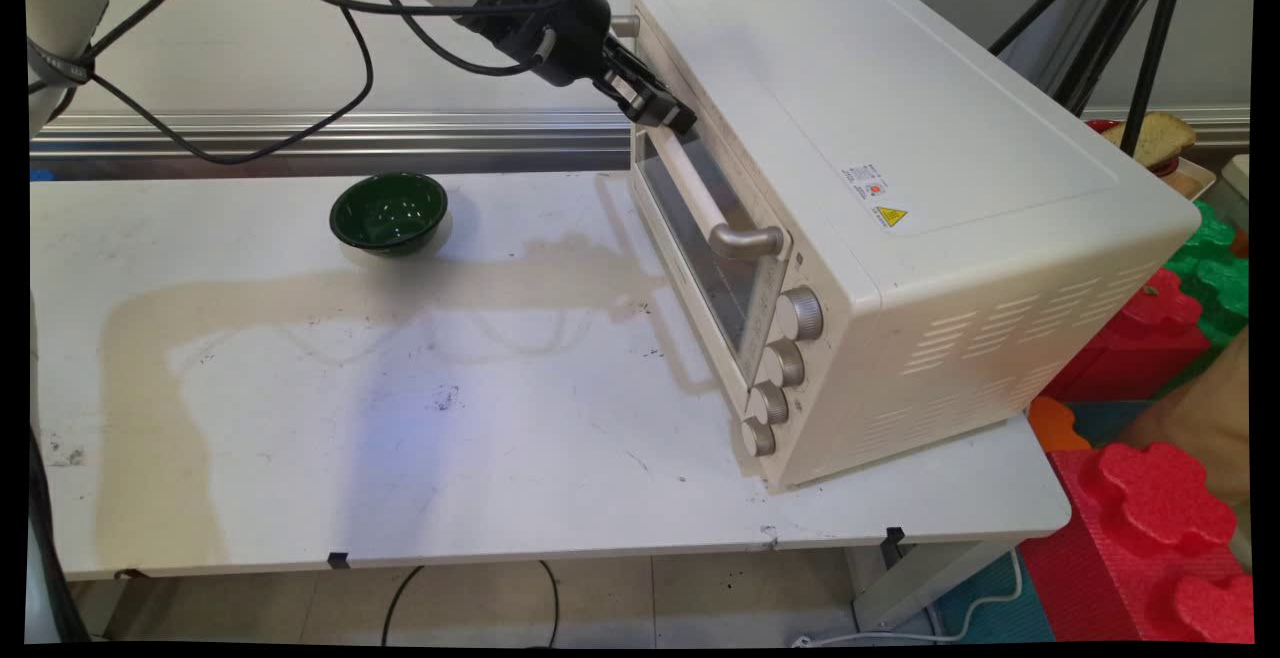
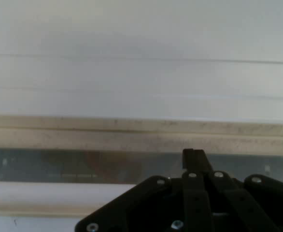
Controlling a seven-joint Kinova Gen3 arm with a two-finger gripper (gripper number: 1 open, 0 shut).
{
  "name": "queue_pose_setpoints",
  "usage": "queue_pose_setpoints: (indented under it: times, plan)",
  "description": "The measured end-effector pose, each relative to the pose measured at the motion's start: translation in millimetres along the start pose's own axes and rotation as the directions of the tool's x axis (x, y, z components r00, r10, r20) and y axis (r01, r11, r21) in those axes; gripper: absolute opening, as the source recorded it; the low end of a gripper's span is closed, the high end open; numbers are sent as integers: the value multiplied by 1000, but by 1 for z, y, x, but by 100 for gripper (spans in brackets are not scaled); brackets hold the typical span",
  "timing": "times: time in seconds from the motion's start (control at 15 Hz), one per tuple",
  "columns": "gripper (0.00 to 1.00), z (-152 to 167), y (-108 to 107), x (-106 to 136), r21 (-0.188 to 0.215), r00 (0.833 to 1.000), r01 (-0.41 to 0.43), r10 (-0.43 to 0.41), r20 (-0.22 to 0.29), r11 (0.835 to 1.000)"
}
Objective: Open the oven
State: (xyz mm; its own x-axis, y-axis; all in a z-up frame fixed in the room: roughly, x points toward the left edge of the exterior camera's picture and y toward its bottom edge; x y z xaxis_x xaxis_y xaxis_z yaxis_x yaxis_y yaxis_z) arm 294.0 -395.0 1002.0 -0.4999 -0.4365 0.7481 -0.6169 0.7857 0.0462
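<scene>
Presently: one black gripper (image 1: 668, 115), at the door of a cream toaster oven (image 1: 900, 198), around the middle of the door handle (image 1: 715, 208); the hand view shows the linkage drawn together with the fingers (image 2: 193, 157) close, so the jaws appear narrow and hold nothing. Oven door shut, four knobs (image 1: 780, 368) down its near side, standing on the right of a white table (image 1: 400, 418). One dark green bowl (image 1: 389, 212), well apart to the left.

The bowl (image 1: 389, 213) sits on the table (image 1: 400, 418), left of the oven (image 1: 900, 208).
</scene>
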Motion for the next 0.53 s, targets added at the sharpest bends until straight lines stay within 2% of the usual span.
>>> queue_pose_setpoints:
  times: [0.53]
  plan:
    - [0,-12,0,-23,15,999,-30,29,34,999]
